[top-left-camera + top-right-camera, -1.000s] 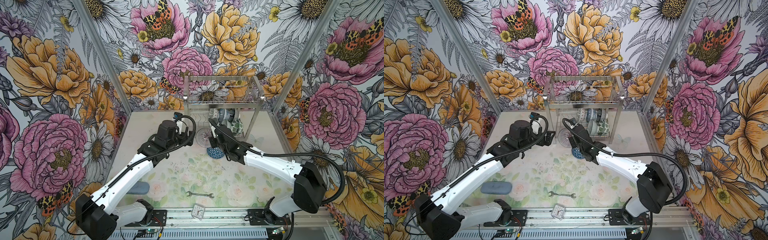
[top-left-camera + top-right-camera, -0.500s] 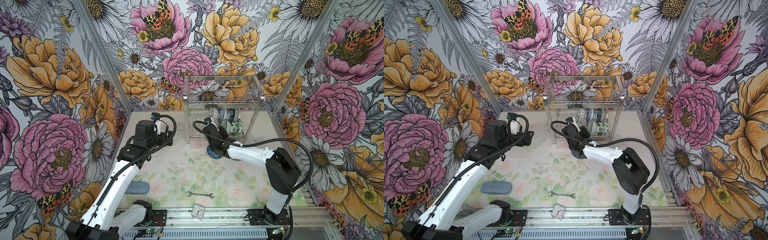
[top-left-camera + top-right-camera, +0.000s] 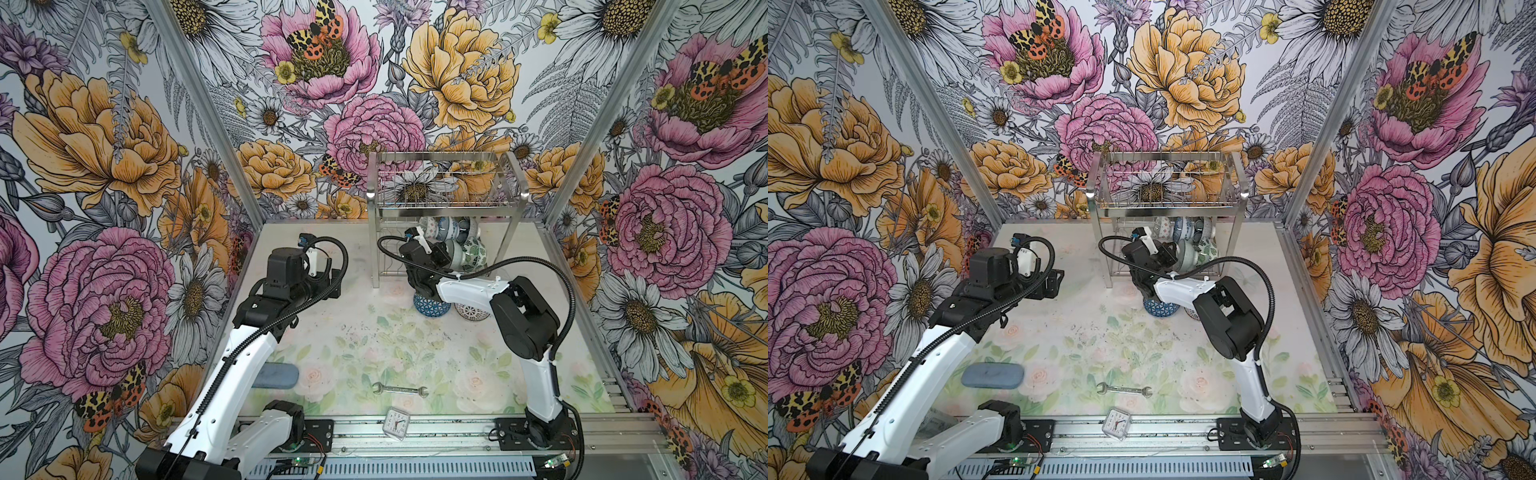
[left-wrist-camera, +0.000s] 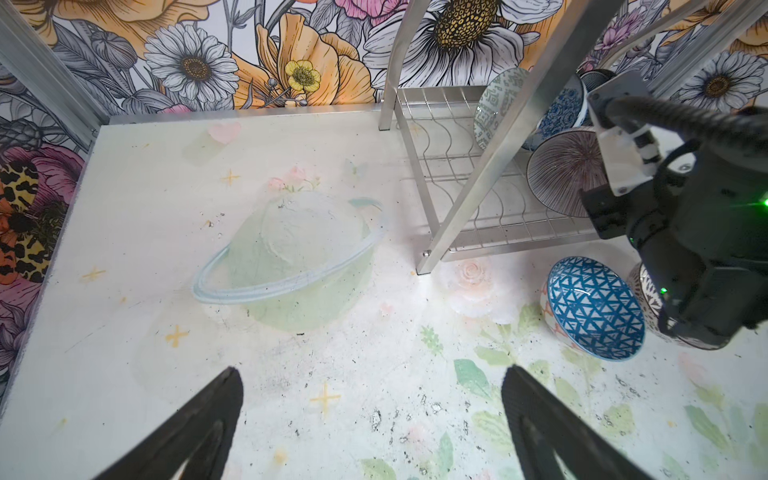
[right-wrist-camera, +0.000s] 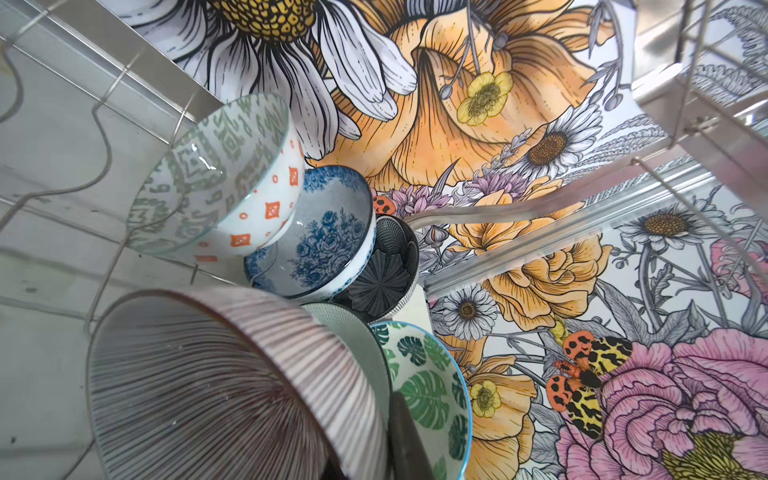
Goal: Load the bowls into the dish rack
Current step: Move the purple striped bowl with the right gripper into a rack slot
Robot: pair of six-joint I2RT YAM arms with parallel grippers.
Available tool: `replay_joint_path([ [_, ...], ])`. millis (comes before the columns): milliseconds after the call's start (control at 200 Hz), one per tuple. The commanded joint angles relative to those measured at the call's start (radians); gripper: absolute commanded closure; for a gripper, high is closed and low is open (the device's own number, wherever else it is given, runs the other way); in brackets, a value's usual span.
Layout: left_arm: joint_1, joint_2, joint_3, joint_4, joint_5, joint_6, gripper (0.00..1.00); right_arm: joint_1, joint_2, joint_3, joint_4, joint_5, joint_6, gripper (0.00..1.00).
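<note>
Near desk edge: clock [image 3: 397, 423], wrench [image 3: 400, 389], seen in top views only.
Left fingers [image 4: 220, 395]: spread, empty.
Still unloaded: 2, namely blue-triangle bowl [image 3: 432, 307] and lattice bowl [image 3: 469, 311], before dish rack [image 3: 376, 232] at far edge.
Right fingers [image 5: 405, 436]: pinching striped bowl [image 5: 232, 395] at lower tier.
Racked bowls [image 5: 328, 237]: 5, countable only in right wrist view.

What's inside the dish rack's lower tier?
Six bowls visible: red-lattice bowl, blue floral bowl, dark grey bowl, green-leaf bowl, striped bowl, and a pale bowl mostly covered by the striped one. Whether more sit behind them is hidden.
</note>
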Motion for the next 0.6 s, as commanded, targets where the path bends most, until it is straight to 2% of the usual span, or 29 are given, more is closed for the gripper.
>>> replay_joint_path([
  [0, 0.006, -0.015, -0.009, 0.035, 0.028, 0.017, 0.01, -0.017, 0.033, 0.077, 0.071, 0.035, -0.036, 1.00],
  [310, 0.007, -0.017, -0.009, 0.035, 0.037, 0.017, 0.01, -0.039, 0.134, 0.187, 0.019, 0.020, -0.049, 1.00],
  [595, 0.008, -0.024, -0.009, 0.034, 0.031, 0.016, 0.01, -0.033, 0.167, 0.211, -0.044, 0.004, 0.000, 1.00],
])
